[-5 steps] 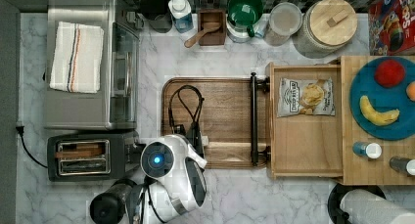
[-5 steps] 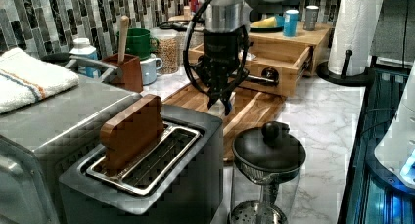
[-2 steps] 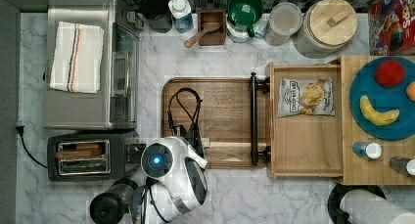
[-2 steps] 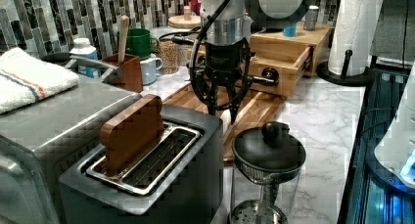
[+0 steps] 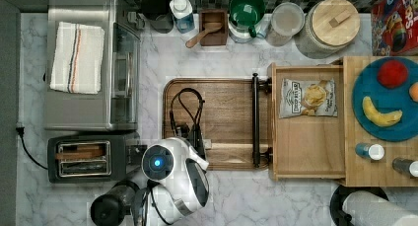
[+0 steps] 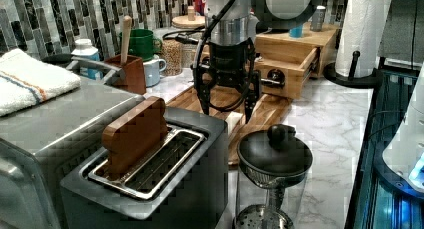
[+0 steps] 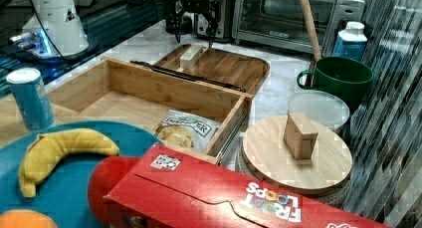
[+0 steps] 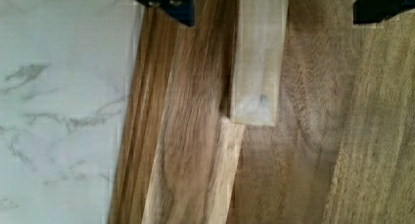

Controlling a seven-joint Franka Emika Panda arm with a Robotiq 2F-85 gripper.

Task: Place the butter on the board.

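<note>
Marble bench [image 5: 305, 196], butter [image 8: 257, 57] down on the board [image 5: 224, 107], hand [image 6: 226, 106] wide above it, just lift clear

One board [image 5: 226, 112] at the top view's centre; one butter stick [image 7: 191, 56] on it. One toaster [image 5: 88, 157], one toaster oven [image 5: 88, 63] and one folded towel [image 5: 77, 50] at the top view's left. One open drawer [image 5: 305, 147] holding one chip bag [image 5: 308, 98]. One blue plate [image 5: 394, 122] with one banana [image 5: 380, 115]. One green mug [image 5: 246, 9].
</note>
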